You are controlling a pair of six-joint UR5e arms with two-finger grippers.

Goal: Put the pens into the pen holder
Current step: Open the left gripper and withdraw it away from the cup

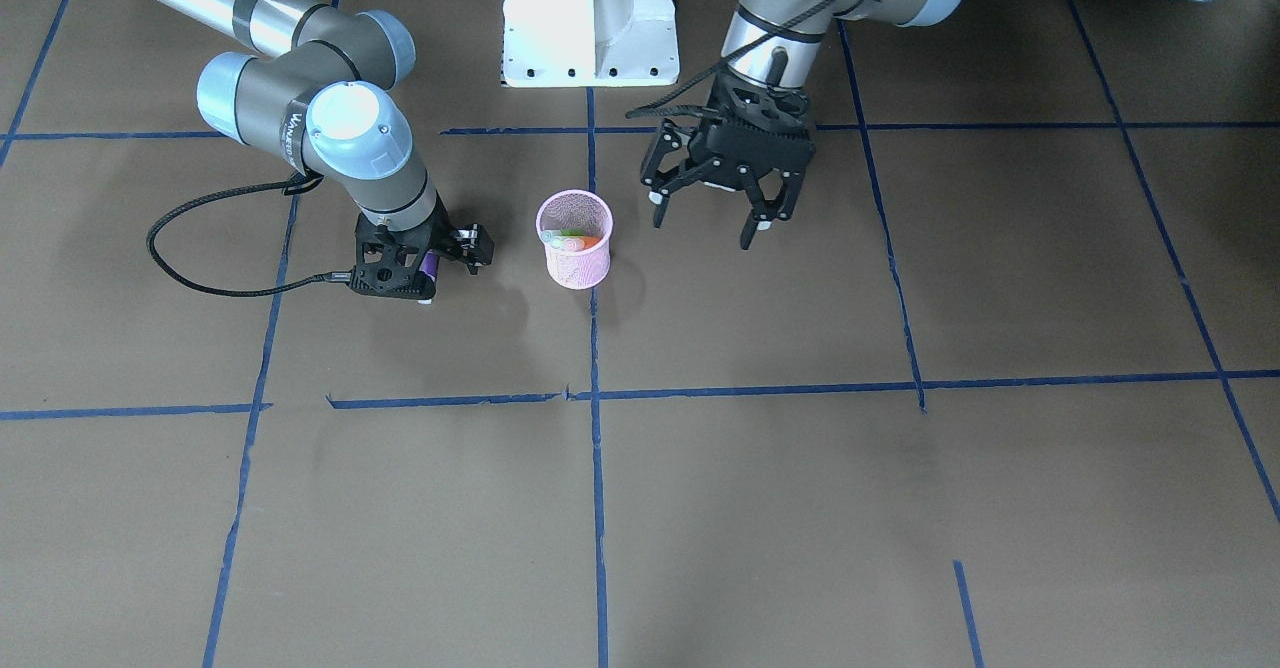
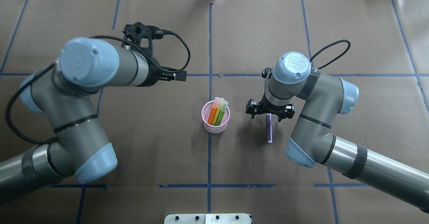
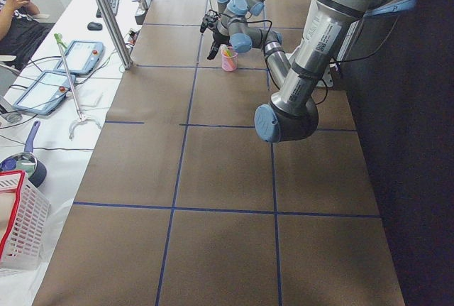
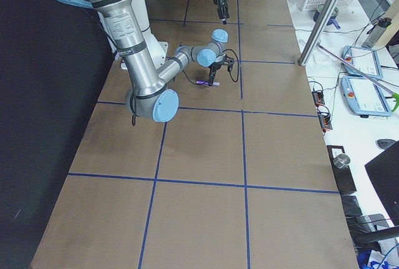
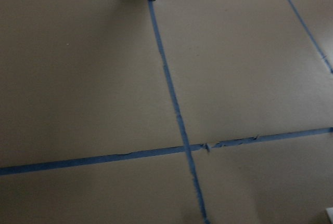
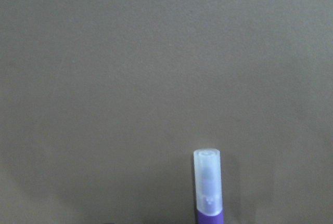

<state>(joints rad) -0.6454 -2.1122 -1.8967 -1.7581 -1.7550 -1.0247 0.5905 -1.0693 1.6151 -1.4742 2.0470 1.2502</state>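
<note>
Pens, four.
- Orange pen, yellow pen and green pen (image 2: 220, 115): stowed, leaning upright in the pink mesh pen holder (image 2: 214, 128), caps up.
- Purple pen (image 2: 269, 130): outstanding, flat on the table (image 2: 150, 133) near the holder.

Right gripper (image 2: 269, 112): low over the purple pen's far end. Its fingers are not clamped.
Left gripper (image 1: 705, 223): fingers apart, empty, beside the holder.

Surroundings: blue tape grid (image 2: 209, 157), white robot base (image 1: 590, 18).
Obstruction, judged: the three stowed pens narrow the holder's mouth.
</note>
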